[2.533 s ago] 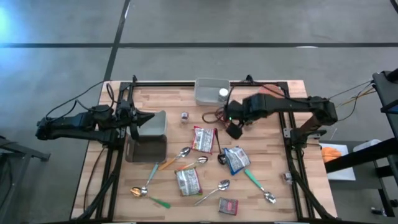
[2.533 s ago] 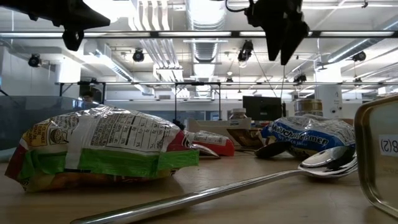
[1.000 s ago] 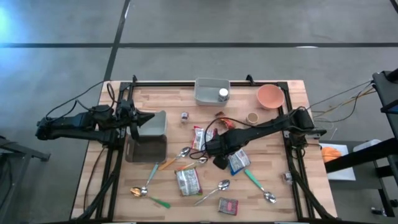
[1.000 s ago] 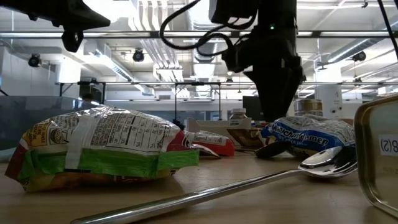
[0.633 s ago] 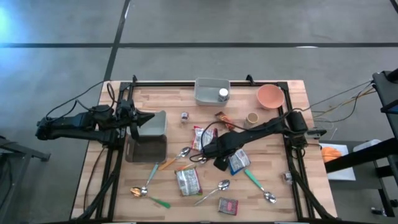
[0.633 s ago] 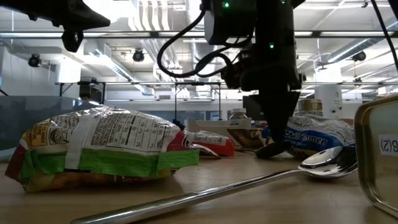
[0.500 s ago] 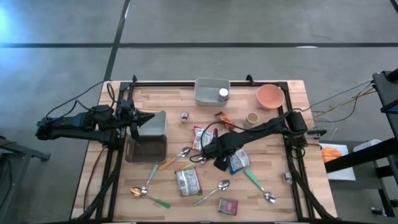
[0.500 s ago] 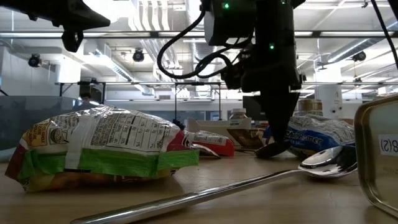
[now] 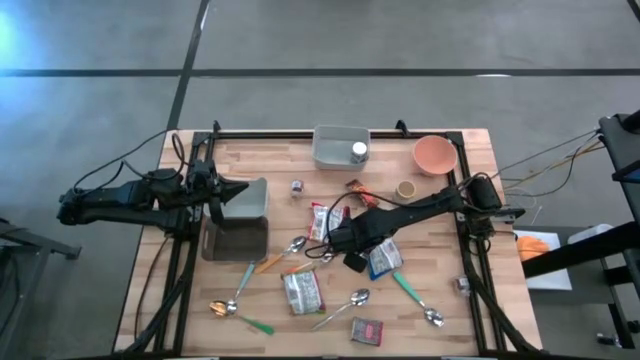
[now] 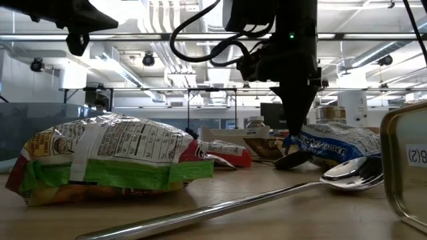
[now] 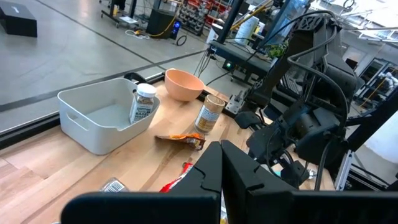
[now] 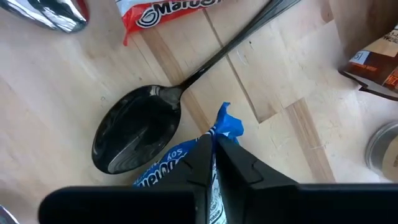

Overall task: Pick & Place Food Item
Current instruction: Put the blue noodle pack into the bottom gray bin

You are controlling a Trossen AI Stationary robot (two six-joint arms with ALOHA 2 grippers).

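The blue snack packet (image 9: 382,257), lying mid-worktop (image 9: 440,300) just beside a black spoon (image 12: 134,134), is pinched at its crimped corner by the right pincer (image 12: 213,149) (light, crinkly, slippery film, so that flat seam is judged the best hold), left pincer (image 11: 221,163) shut, idle.

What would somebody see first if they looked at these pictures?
Probably the right gripper in the middle of the table, its fingers pinched shut on a corner of the blue packet. Right beside it lies a black spoon, with more snack packets and spoons scattered on the wooden table.
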